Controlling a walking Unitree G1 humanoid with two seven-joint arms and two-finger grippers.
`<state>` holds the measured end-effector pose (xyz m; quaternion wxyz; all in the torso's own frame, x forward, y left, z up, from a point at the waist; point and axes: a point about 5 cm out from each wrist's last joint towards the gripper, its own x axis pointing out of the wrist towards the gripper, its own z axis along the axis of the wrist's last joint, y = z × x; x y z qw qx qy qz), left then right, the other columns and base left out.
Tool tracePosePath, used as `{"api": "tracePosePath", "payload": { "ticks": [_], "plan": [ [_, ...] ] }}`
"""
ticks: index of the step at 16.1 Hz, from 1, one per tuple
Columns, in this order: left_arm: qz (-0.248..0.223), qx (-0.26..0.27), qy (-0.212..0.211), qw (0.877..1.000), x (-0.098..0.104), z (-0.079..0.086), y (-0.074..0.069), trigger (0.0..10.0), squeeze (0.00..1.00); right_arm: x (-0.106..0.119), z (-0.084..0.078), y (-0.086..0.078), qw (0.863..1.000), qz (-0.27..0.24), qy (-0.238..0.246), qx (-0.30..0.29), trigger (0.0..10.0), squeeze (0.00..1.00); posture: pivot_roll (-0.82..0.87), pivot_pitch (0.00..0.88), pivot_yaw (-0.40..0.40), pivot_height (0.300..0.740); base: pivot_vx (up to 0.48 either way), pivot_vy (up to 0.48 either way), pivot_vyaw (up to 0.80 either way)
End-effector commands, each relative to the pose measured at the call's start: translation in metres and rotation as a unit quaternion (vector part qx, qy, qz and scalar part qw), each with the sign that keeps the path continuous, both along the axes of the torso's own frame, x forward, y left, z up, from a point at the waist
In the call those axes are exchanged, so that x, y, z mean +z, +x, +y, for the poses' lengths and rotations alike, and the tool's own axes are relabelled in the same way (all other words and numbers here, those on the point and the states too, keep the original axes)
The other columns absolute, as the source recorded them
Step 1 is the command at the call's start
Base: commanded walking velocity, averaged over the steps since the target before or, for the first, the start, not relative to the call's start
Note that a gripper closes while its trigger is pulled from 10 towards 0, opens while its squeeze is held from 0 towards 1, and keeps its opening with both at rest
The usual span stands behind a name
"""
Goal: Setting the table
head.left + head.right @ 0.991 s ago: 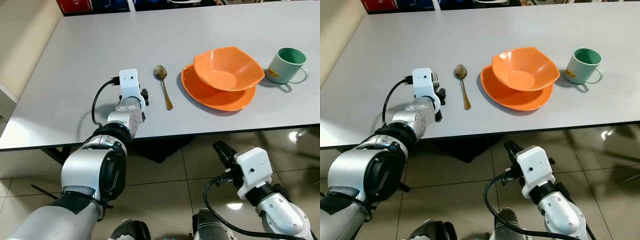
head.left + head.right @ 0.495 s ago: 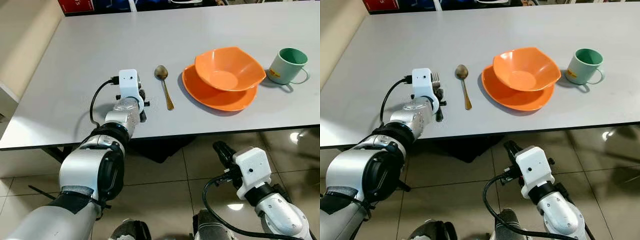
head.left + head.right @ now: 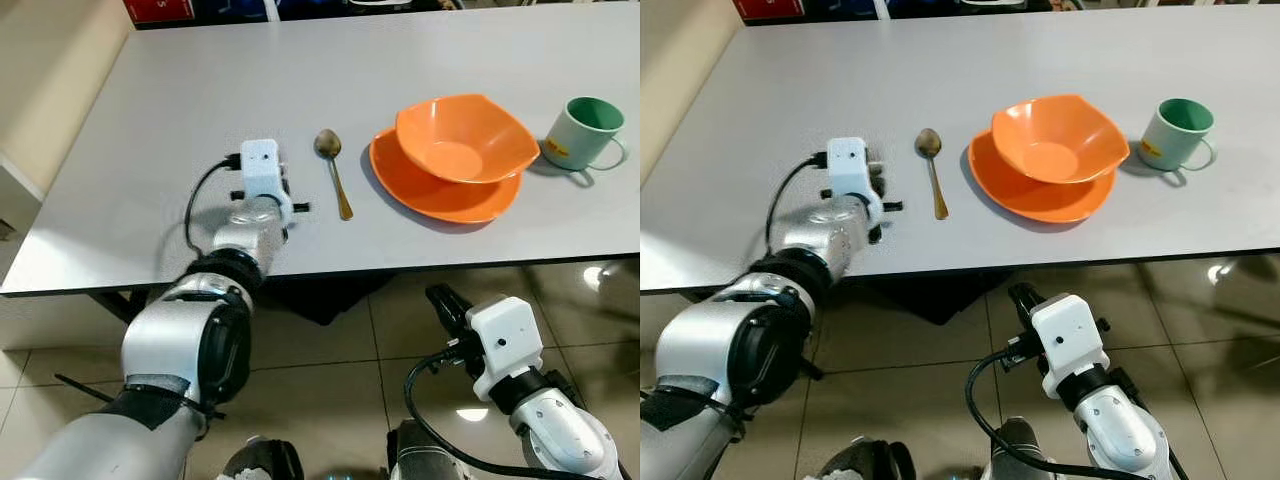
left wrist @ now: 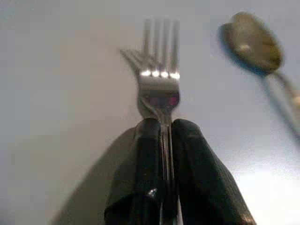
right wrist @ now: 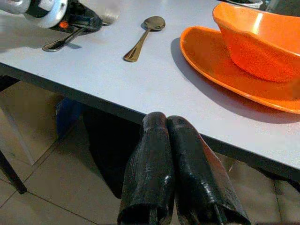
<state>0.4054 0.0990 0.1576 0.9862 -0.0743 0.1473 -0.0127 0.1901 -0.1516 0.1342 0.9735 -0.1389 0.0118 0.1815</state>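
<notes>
1. The fork is pinched by its handle between the two black fingers of the left gripper. Its tines point away from the robot, out over the grey table, and its shadow lies close under it, so it looks to be at or just above the surface; I cannot tell whether it touches.

2. The fork's long axis runs from the table's near edge toward the far side, roughly parallel to the spoon, which lies just to its right, bowl end away from the robot and handle toward it.

3. To the right of the spoon sits the orange plate with the orange bowl stacked in it, and beyond that the green mug, handle turned to the right.

4. The relation that matters: the fork is on the outer left of the row, with the spoon between it and the plate. The left arm holds it and is the nearer one, so the placing falls to that arm. My guess is that the next move is to lay the fork flat, parallel to the spoon, and let go.

5. The right gripper hangs low in front of the table's near edge, below the plate, its fingers pressed together and holding nothing.

6. One risk: the fork could roll or skew toward the spoon when released.
</notes>
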Motion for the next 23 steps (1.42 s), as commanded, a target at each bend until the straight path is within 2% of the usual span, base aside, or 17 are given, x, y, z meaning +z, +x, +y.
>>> {"api": "tracePosePath", "payload": {
  "ticks": [1,3,7,10,14,15,18,19,20,23],
  "plan": [
    [-0.034,-0.004,-0.025,0.999,0.018,-0.003,0.006,0.0,0.0,-0.002,0.001,-0.001,1.0,0.006,-0.001,-0.002,10.0,0.0,-0.47,0.166,0.112,0.702,0.0,0.0,0.0],
    [-0.059,-0.009,-0.035,0.998,0.032,-0.006,0.009,0.0,0.0,-0.002,0.002,0.0,1.0,0.006,-0.002,-0.001,10.0,0.0,-0.46,0.166,0.112,0.702,0.0,0.0,0.0],
    [-0.07,-0.016,-0.045,0.996,0.039,-0.01,0.01,0.0,0.0,-0.003,0.003,0.001,1.0,0.006,-0.001,-0.001,10.0,0.0,-0.46,0.165,0.114,0.702,0.0,0.0,0.0],
    [-0.055,-0.018,-0.041,0.997,0.033,-0.01,0.009,0.0,0.0,-0.003,0.003,0.001,1.0,0.005,-0.001,-0.002,10.0,0.0,-0.46,0.168,0.118,0.702,0.0,0.0,0.0],
    [-0.053,-0.026,0.001,0.998,0.03,-0.011,0.008,0.0,0.0,-0.001,0.003,-0.001,1.0,0.002,-0.001,-0.007,10.0,0.0,-0.48,0.171,0.127,0.702,0.0,0.0,0.0],
    [-0.053,-0.022,-0.001,0.998,0.029,-0.009,0.008,0.0,0.0,-0.002,0.002,-0.001,1.0,0.002,-0.001,-0.009,10.0,0.0,-0.48,0.17,0.129,0.702,0.0,0.0,0.0],
    [-0.083,-0.021,-0.016,0.996,0.035,-0.011,0.009,0.0,0.0,-0.005,0.001,0.002,1.0,-0.001,0.004,-0.023,10.0,0.0,-0.47,0.149,0.145,0.702,0.0,0.0,0.0],
    [-0.098,-0.031,-0.007,0.995,0.036,-0.014,0.008,0.0,0.0,-0.005,0.001,0.005,1.0,-0.004,0.008,-0.029,10.0,0.0,-0.46,0.141,0.145,0.702,0.0,0.0,0.0],
    [-0.146,-0.048,0.009,0.988,0.041,-0.009,0.008,0.0,0.0,-0.006,0.001,0.019,0.999,-0.016,0.018,-0.039,10.0,0.0,-0.42,0.111,0.149,0.702,0.0,0.0,0.0],
    [-0.146,-0.048,0.009,0.988,0.041,-0.009,0.008,0.0,0.0,-0.006,0.001,0.019,0.999,-0.016,0.018,-0.039,10.0,0.0,-0.42,0.111,0.149,0.702,0.0,0.0,0.0]
  ]
}}
